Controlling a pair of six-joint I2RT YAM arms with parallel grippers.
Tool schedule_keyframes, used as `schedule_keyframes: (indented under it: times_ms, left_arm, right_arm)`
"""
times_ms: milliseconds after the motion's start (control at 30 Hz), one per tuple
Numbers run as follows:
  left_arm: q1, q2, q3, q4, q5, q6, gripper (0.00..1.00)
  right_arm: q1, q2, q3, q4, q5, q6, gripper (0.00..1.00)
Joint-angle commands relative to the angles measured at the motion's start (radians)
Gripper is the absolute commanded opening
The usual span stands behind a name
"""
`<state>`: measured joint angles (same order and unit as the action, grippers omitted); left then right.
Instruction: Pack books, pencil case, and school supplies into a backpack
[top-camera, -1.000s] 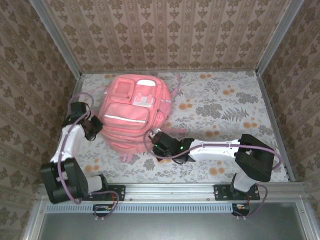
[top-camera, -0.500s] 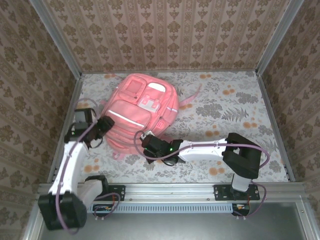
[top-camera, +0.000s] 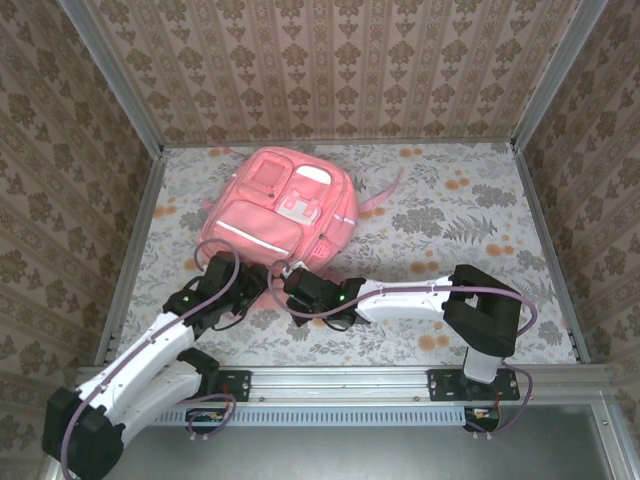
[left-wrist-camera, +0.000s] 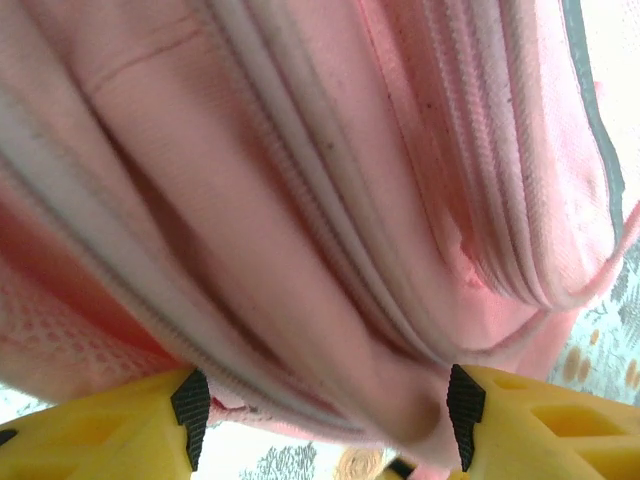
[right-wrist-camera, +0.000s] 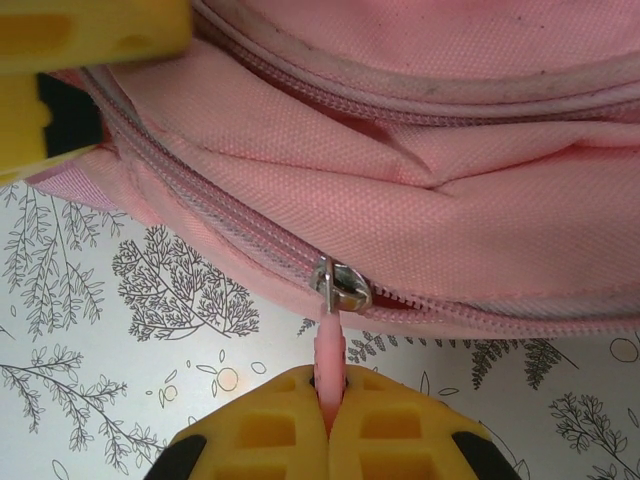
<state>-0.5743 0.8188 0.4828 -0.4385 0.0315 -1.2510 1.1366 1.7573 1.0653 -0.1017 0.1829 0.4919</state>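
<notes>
Brown damask wallpaper (top-camera: 330, 70) on the far, left and right walls, aluminium posts (top-camera: 118, 80) up the far corners; the tabletop (top-camera: 470, 215) shows grey leaves and orange flowers, evenly lit, a metal rail (top-camera: 340, 383) along the near edge

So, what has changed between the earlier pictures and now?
The left tool swung from the backpack's left side to its near left corner, and its jaws now stand open around the fabric. The backpack turned, its top going to the right. The right tool shifted a little left. It stays shut on the pink zipper pull.
</notes>
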Motion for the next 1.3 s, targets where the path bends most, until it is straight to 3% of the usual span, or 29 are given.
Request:
schedule_keyframes:
  times_ms: [0, 67, 167, 233, 400, 733, 867, 1167, 1267]
  left_arm:
    - [-0.029, 0.057, 0.009, 0.065, -0.080, -0.063, 0.67]
    - [-0.038, 0.083, -0.004, 0.098, -0.092, -0.072, 0.56]
    - [-0.039, 0.102, 0.003, 0.084, -0.121, -0.065, 0.16]
    - [-0.039, 0.095, 0.032, 0.010, -0.155, -0.053, 0.00]
    - [-0.036, 0.027, 0.064, -0.124, -0.227, -0.018, 0.00]
    - [-0.002, -0.047, 0.068, -0.179, -0.215, 0.015, 0.00]
    - [0.002, -0.029, 0.074, -0.146, -0.178, 0.032, 0.00]
    - [-0.011, 0.095, 0.150, -0.004, -0.049, 0.089, 0.00]
    - [-0.067, 0.164, 0.189, 0.074, -0.017, 0.070, 0.00]
  right_arm:
    - [-0.003, -0.011, -0.002, 0.040, -0.018, 0.014, 0.00]
    - [-0.003, -0.014, -0.005, 0.045, -0.026, 0.014, 0.00]
    - [-0.003, -0.013, -0.008, 0.042, -0.028, 0.021, 0.00]
    - [-0.004, -0.017, -0.014, 0.035, -0.013, 0.023, 0.00]
    - [-0.059, -0.051, -0.056, -0.004, 0.057, 0.016, 0.00]
    - [-0.381, -0.076, -0.126, -0.005, 0.059, -0.071, 0.00]
    - [-0.491, -0.056, -0.110, -0.008, 0.035, -0.085, 0.00]
    - [-0.614, -0.033, -0.065, -0.036, 0.002, -0.122, 0.00]
    - [-0.621, -0.048, -0.060, -0.038, -0.003, -0.134, 0.03]
